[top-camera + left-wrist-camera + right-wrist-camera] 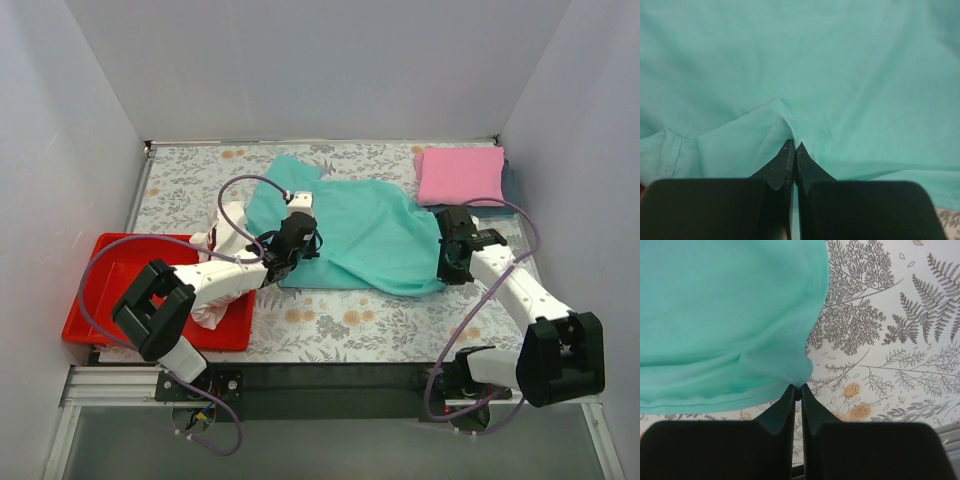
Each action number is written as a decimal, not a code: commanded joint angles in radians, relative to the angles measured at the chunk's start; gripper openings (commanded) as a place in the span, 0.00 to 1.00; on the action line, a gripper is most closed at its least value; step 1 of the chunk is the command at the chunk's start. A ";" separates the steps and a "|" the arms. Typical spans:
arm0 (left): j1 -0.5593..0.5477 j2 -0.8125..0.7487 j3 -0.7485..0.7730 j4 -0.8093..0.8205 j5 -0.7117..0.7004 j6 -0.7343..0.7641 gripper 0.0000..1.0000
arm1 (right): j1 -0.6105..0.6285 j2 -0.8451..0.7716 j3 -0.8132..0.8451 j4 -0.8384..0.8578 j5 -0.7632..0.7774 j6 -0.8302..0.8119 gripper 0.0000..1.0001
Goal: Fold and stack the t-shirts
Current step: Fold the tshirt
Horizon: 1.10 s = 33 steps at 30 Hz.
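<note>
Currently the soft teal cloth t-shirt (360, 235) lies rumpled across the middle of the floral-printed table surface (330, 325). The left gripper (792, 147) is clamped on its left edge and the right gripper (797, 389) on its right near corner.

— Where's the teal t-shirt (360, 235)?
— Spread rumpled between both jaws, an edge pinched in each.
— The rest?
— Beyond the right jaws, the pink t-shirt (460, 175), folded, atop a dark blue-grey one (511, 182); a white one (207, 240) bunched left of the left jaws.
</note>
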 commanded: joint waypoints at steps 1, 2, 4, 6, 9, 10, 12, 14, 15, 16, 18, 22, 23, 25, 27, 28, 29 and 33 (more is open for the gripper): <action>0.018 0.043 0.092 0.014 -0.055 0.058 0.00 | -0.004 0.101 0.115 0.149 0.044 -0.019 0.01; 0.027 0.048 0.100 0.017 -0.055 0.064 0.00 | -0.004 0.119 0.135 0.152 0.076 -0.028 0.01; 0.042 0.063 0.123 0.019 -0.049 0.079 0.00 | -0.012 0.199 0.216 0.156 0.128 -0.065 0.01; 0.067 0.080 0.150 0.019 -0.037 0.098 0.00 | -0.019 0.254 0.259 0.156 0.139 -0.086 0.01; 0.088 0.124 0.196 0.007 -0.032 0.128 0.00 | -0.030 0.322 0.313 0.156 0.156 -0.117 0.01; 0.091 0.141 0.206 0.005 -0.031 0.132 0.00 | -0.036 0.345 0.322 0.156 0.164 -0.129 0.01; 0.102 0.167 0.232 0.005 -0.023 0.148 0.00 | -0.054 0.392 0.348 0.157 0.181 -0.149 0.01; 0.105 0.192 0.255 -0.003 -0.023 0.161 0.00 | -0.071 0.424 0.374 0.156 0.156 -0.163 0.01; 0.108 0.204 0.270 -0.013 -0.031 0.167 0.00 | -0.077 0.444 0.382 0.154 0.150 -0.172 0.01; 0.113 0.210 0.275 -0.021 -0.032 0.165 0.00 | -0.079 0.452 0.391 0.154 0.144 -0.177 0.01; 0.119 0.221 0.279 -0.021 -0.032 0.167 0.00 | -0.088 0.474 0.423 0.154 0.147 -0.188 0.01; 0.137 0.241 0.292 -0.023 -0.023 0.173 0.00 | -0.102 0.518 0.481 0.153 0.133 -0.223 0.01; 0.143 0.248 0.295 -0.024 -0.022 0.176 0.00 | -0.104 0.529 0.492 0.149 0.129 -0.229 0.01; 0.146 0.265 0.308 -0.026 -0.022 0.182 0.00 | -0.104 0.561 0.529 0.139 0.119 -0.237 0.01; 0.156 0.284 0.316 -0.027 -0.020 0.182 0.00 | -0.104 0.589 0.551 0.136 0.110 -0.244 0.01; 0.157 0.291 0.319 -0.027 -0.019 0.182 0.00 | -0.104 0.598 0.560 0.134 0.110 -0.247 0.01; 0.162 0.298 0.330 -0.029 -0.014 0.182 0.00 | -0.104 0.609 0.583 0.130 0.115 -0.249 0.01; 0.177 0.339 0.364 -0.067 -0.008 0.178 0.00 | -0.105 0.653 0.626 0.111 0.113 -0.257 0.02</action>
